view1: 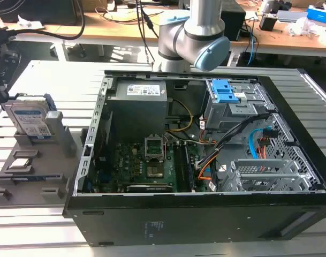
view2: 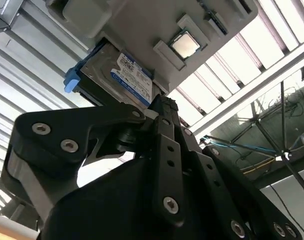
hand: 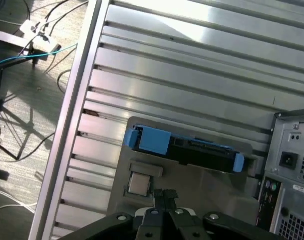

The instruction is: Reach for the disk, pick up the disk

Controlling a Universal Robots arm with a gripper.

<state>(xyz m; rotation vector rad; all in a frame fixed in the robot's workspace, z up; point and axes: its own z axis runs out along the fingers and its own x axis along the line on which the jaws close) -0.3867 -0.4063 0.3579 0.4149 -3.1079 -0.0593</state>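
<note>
Ribbed aluminium table (view1: 45,80); wooden desks (view1: 114,32) behind (cluttered); cables (hand: 14,61) on floor (hand: 22,115).

Bright glare streaks the ribbed table (hand: 201,40).

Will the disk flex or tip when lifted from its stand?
Probably rigid and heavy for its size: the disk is a metal-cased block. It stands on edge in the grey holder, so it may tip once freed.

The exterior view looks down over the open black computer case (view1: 205,225). Both wrist views peer closely past the black claw (hand: 164,194) at the blue-railed silver hard drive (hand: 201,151).
</note>
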